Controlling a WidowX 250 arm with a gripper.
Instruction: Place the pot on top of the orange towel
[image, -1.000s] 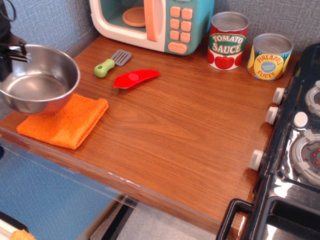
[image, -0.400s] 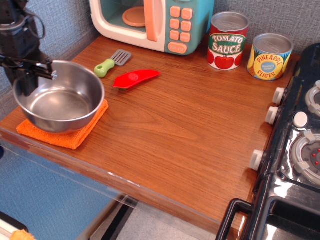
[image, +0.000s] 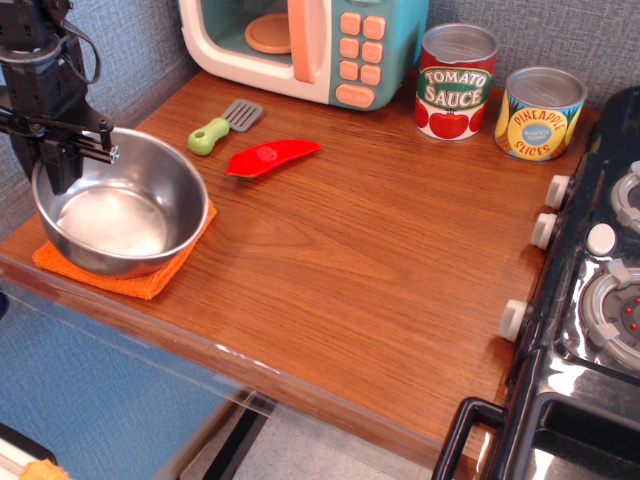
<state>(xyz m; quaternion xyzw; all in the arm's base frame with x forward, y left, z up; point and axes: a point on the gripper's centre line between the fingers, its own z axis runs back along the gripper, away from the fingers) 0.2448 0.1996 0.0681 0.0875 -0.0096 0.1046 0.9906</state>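
My gripper (image: 62, 150) grips the pot (image: 120, 205) at its rim; below it the orange towel (image: 150, 282) is mostly covered, so only releasing remains.

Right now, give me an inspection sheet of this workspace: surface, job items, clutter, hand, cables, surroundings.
Surface: wooden counter, dry, no spills seen.
Job items: steel pot sits on the orange towel at the front left corner; towel edges show at the pot's front and right.
Clutter: green-handled spatula and red scoop-like utensil behind the pot; tomato sauce can and pineapple slices can at the back right.
Hand: hand at the pot's left rim; whether it grips cannot be told.
Cables: black cable loop on the arm.
Surroundings: toy microwave at the back, black stove with knobs at right, grey wall behind.
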